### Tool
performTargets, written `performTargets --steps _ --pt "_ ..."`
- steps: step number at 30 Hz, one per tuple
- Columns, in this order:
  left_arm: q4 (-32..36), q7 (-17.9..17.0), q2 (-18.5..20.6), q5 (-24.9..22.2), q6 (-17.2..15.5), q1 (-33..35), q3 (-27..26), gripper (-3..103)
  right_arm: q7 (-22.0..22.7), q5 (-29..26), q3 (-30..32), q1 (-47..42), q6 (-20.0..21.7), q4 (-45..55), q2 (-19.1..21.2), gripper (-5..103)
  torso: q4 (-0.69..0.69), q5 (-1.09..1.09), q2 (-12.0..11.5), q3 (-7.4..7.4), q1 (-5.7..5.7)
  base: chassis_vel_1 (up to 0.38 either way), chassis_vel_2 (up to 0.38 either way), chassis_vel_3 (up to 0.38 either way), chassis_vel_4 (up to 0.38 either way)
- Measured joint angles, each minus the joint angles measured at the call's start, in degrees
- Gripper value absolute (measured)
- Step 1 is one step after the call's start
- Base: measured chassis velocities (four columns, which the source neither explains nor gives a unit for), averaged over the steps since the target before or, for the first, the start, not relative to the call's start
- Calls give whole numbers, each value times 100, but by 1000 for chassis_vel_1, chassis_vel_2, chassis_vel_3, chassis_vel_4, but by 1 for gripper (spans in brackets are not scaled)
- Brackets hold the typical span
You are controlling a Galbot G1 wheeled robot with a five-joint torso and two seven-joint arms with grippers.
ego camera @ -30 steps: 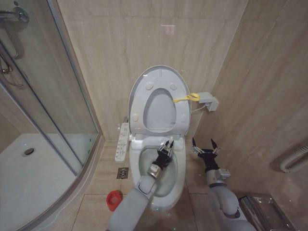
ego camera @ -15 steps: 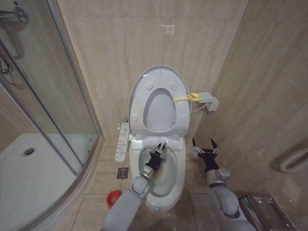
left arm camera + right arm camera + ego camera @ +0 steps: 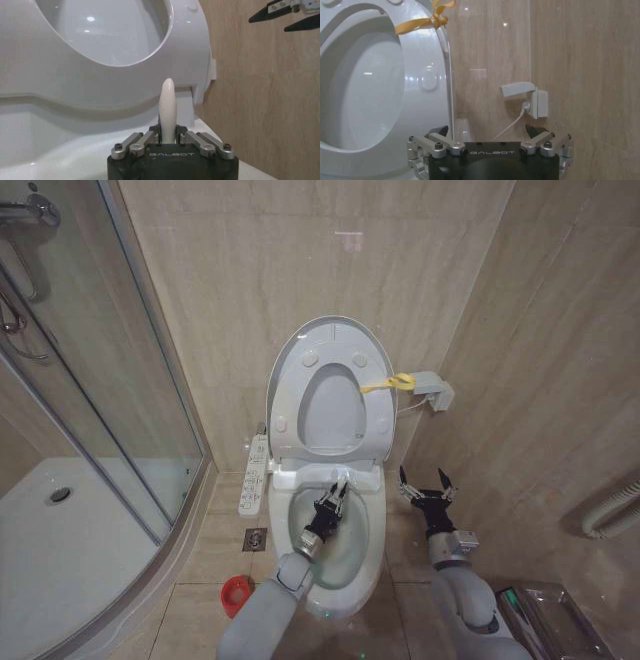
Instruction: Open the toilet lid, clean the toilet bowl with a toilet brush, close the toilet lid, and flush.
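The toilet lid (image 3: 335,340) stands raised against the wall, with the seat ring (image 3: 290,405) up in front of it and a yellow strap (image 3: 388,384) at its edge. Below it the toilet bowl (image 3: 378,530) lies uncovered. My left gripper (image 3: 333,500) hangs over the bowl, shut on the toilet brush's pale handle (image 3: 167,108), whose tip points up toward the seat. The brush head is hidden under the gripper. The red holder cup (image 3: 237,591) sits on the floor to the left of the toilet. My right gripper (image 3: 424,480) waits open beside the bowl's right side.
A long button panel (image 3: 254,475) runs along the bowl's left side. The glass shower enclosure (image 3: 110,410) and its white tray (image 3: 60,530) fill the left. A wall socket box (image 3: 432,390) sits right of the lid, and a floor drain (image 3: 256,538) lies beside the toilet.
My left gripper, with the brush handle in it, has shifted a little to the left over the bowl. The right arm has not moved.
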State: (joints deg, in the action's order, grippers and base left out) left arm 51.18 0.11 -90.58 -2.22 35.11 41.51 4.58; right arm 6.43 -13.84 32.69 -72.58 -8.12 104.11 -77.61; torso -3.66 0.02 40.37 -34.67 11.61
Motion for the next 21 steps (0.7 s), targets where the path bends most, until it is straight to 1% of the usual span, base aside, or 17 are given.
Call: performTargets --steps 5,6,8,9,11,13,16,17,21 --pt "91 1 2 2 -3 15 17 19 2 0 0 -1 0 0 0 100 1 -2 -1 -2 1 0 0 0 0" --pt "215 -2 15 12 -20 28 15 19 2 0 0 0 0 0 0 100 -2 -3 -1 -2 2 0 0 0 0" --pt "553 -15 67 69 -78 104 6 19 2 0 0 0 0 0 0 100 -2 -3 -1 -2 2 0 0 0 0" --pt "553 -15 67 69 -78 104 6 19 2 0 0 0 0 0 0 100 -2 -3 -1 -2 2 0 0 0 0" --pt "961 -37 145 95 -159 223 -6 19 2 0 0 0 0 0 0 100 -2 -3 -1 -2 1 0 0 0 0" --pt "1084 -43 173 98 -187 268 -9 19 2 0 0 0 0 0 0 100 -2 -3 -1 -2 1 0 0 0 0" --pt "1910 -87 367 120 -371 603 -39 19 2 0 0 0 0 0 0 100 0 -3 -1 -2 1 0 0 0 0" --pt "1910 -87 367 120 -371 603 -39 19 2 0 0 0 0 0 0 100 0 -3 -1 -2 1 0 0 0 0" --pt "2744 -116 579 255 -523 932 -112 19 2 0 0 0 0 0 0 100 0 -3 -1 -2 1 0 0 0 0"
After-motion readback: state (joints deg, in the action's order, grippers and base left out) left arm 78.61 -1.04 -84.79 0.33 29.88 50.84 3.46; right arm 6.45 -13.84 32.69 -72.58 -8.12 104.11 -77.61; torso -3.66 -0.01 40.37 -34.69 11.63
